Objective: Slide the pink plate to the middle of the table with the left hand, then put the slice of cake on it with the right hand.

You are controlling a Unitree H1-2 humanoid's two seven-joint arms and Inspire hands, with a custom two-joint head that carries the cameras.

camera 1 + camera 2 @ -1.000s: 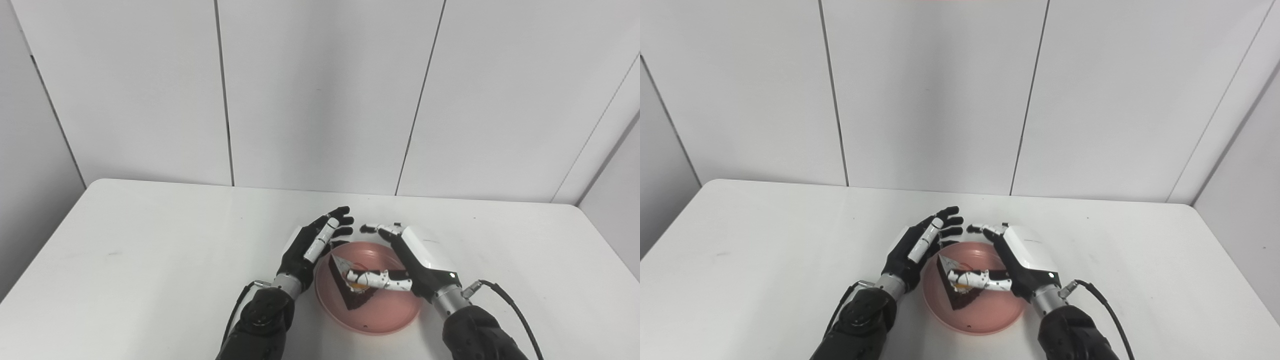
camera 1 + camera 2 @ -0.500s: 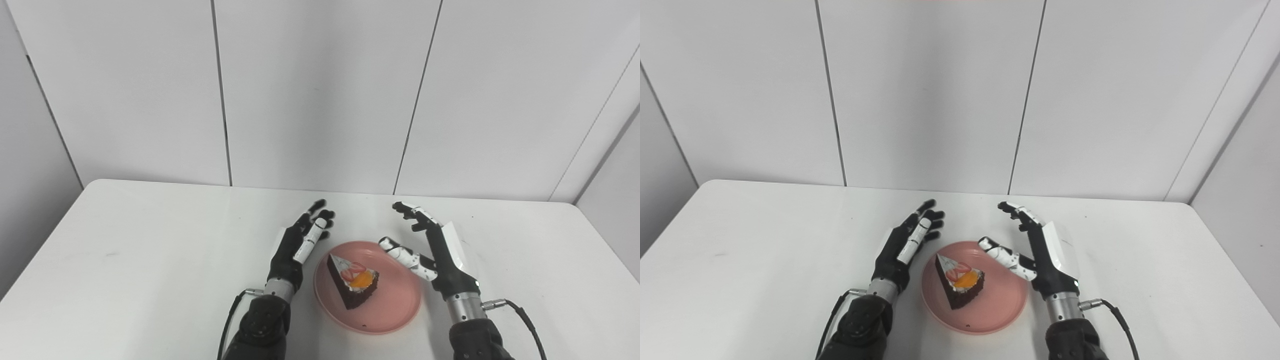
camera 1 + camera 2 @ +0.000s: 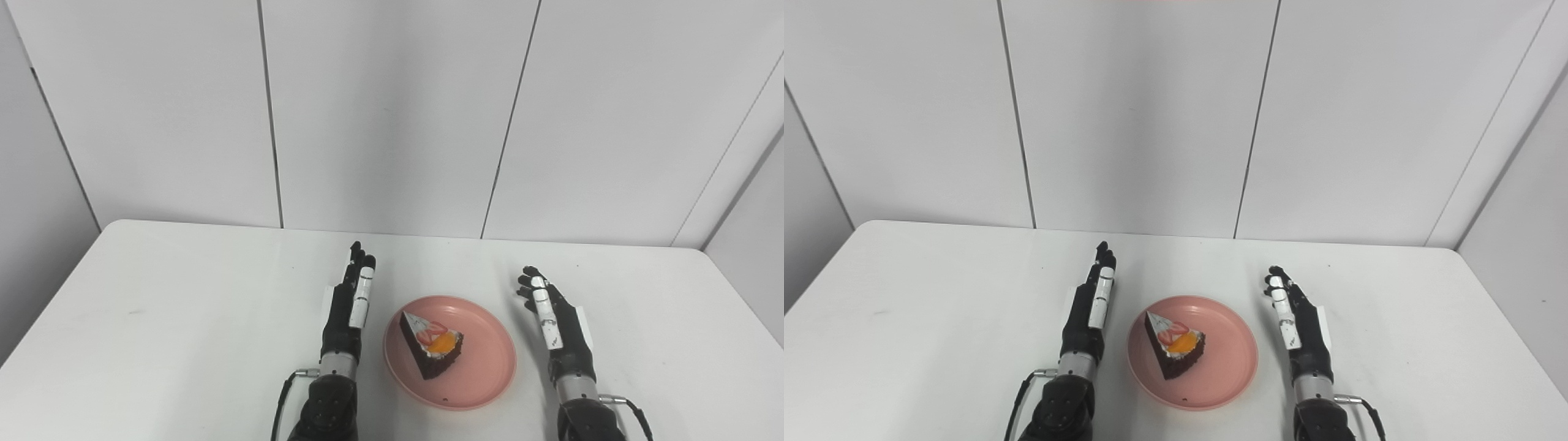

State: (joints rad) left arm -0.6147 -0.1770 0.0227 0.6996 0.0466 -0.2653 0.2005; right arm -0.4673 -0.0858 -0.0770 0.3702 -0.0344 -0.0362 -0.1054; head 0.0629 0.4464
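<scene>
The pink plate (image 3: 484,367) sits on the white table near its front middle. A slice of chocolate cake (image 3: 431,345) with white cream, strawberry and orange topping lies on the plate's left half, point toward the back left. My left hand (image 3: 350,303) stands edge-on just left of the plate, fingers straight, open and empty. My right hand (image 3: 554,318) stands edge-on just right of the plate, fingers still partly curled, open and empty. Neither hand touches the plate or cake.
The white table (image 3: 184,306) has rounded back corners and ends at grey panelled walls behind and on both sides. Thin black cables run from both wrists at the bottom edge.
My right hand let go of the cake, left it on the plate and drew back to the right. My left hand moved off the plate's back-left rim and straightened.
</scene>
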